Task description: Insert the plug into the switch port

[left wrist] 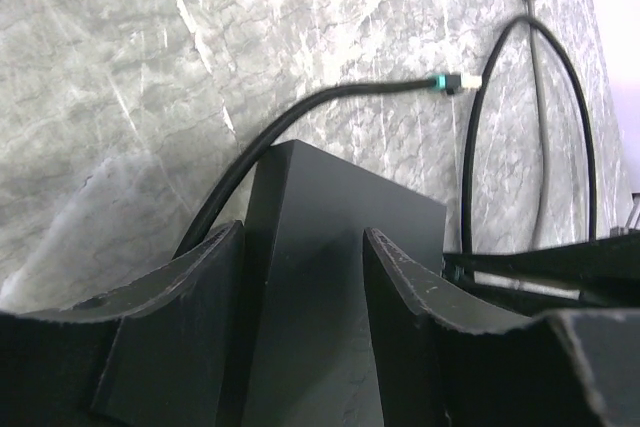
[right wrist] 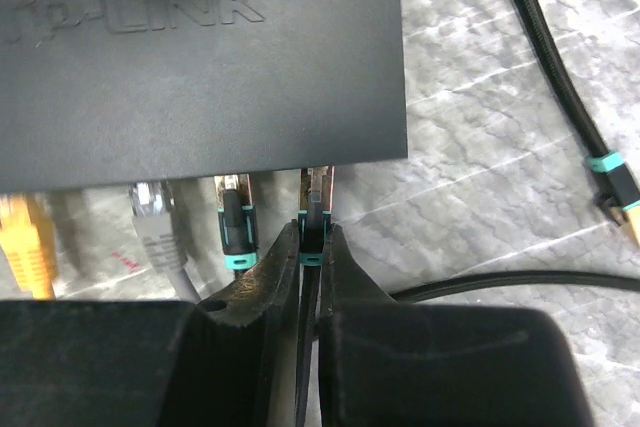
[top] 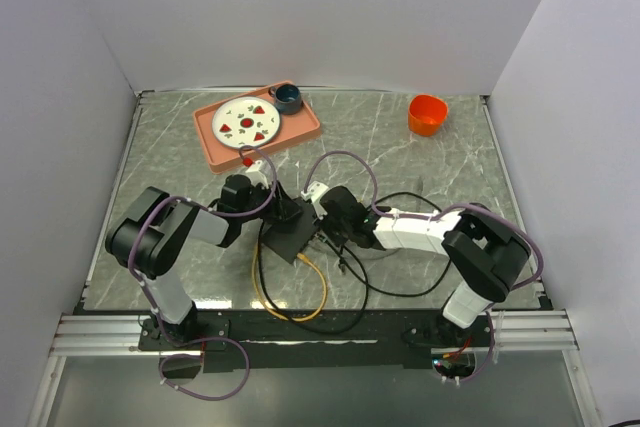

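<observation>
The switch [top: 289,234] is a flat black box on the marble table; it also shows in the left wrist view [left wrist: 330,277] and, with TP-LINK lettering, in the right wrist view [right wrist: 200,57]. My left gripper [left wrist: 303,247] is closing on the switch, one finger on each side of its edge. My right gripper [right wrist: 312,232] is shut on a black plug with a teal band [right wrist: 313,215]; the plug's tip is at the rightmost socket on the switch's near side. Yellow [right wrist: 25,247], grey [right wrist: 155,222] and another teal-banded plug [right wrist: 235,227] sit in sockets to its left.
A loose teal-banded plug [right wrist: 610,172] lies on the table to the right, another shows in the left wrist view [left wrist: 455,84]. Black and yellow cables [top: 300,292] loop in front of the switch. An orange tray [top: 256,125] with plate and cup and an orange cup [top: 427,114] stand at the back.
</observation>
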Robot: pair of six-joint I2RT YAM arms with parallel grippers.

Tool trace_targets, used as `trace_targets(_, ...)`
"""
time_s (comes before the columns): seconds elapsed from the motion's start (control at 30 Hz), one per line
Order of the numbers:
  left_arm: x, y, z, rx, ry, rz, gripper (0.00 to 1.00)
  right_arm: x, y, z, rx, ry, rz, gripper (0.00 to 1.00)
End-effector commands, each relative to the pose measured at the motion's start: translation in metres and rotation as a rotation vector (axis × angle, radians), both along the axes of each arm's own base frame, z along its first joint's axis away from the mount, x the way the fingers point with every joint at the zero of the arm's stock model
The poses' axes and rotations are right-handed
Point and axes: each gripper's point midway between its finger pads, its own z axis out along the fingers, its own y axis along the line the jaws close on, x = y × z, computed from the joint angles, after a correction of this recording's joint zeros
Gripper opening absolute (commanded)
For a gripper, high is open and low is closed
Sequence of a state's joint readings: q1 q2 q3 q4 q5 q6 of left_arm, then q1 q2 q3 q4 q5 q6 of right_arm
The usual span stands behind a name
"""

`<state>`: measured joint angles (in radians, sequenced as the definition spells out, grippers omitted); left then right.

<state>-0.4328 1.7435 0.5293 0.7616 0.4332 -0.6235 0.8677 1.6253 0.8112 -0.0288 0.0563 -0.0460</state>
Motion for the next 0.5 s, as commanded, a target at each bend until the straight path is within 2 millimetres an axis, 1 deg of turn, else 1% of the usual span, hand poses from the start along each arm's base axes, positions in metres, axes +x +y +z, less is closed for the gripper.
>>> trace_targets(0.0,-0.079,-0.033,-0.03,-0.032,0.26,-0.221,0.55,0.026,0.077,0.1,0.377,-0.223,0.109,0.0)
trace_targets(0.07,-0.083,-0.037,-0.031,-0.025,0.262,-0.236,0.53,0.028,0.079,0.101,0.379,-0.225,0.109,0.0)
trace_targets(0.1,-0.085,-0.038,-0.032,-0.021,0.263,-0.239,0.52,0.029,0.077,0.094,0.358,-0.214,0.099,0.0)
trace_targets(0.13,-0.088,-0.041,-0.032,-0.017,0.264,-0.25,0.51,0.033,0.079,0.098,0.357,-0.219,0.091,0.0)
trace_targets(0.2,-0.092,-0.044,-0.033,-0.017,0.273,-0.253,0.49,0.035,0.08,0.092,0.336,-0.204,0.084,0.0)
trace_targets(0.23,-0.097,-0.045,-0.034,-0.017,0.278,-0.261,0.48,0.037,0.081,0.093,0.335,-0.208,0.077,0.0)
trace_targets(0.3,-0.1,-0.047,-0.033,-0.028,0.284,-0.258,0.47,0.039,0.082,0.095,0.348,-0.21,0.056,0.0)
trace_targets(0.4,-0.107,-0.05,-0.033,-0.043,0.297,-0.26,0.45,0.044,0.076,0.094,0.366,-0.214,-0.006,0.0)
trace_targets(0.47,-0.114,-0.051,-0.034,-0.045,0.306,-0.264,0.45,0.051,0.073,0.099,0.396,-0.229,-0.054,0.0)
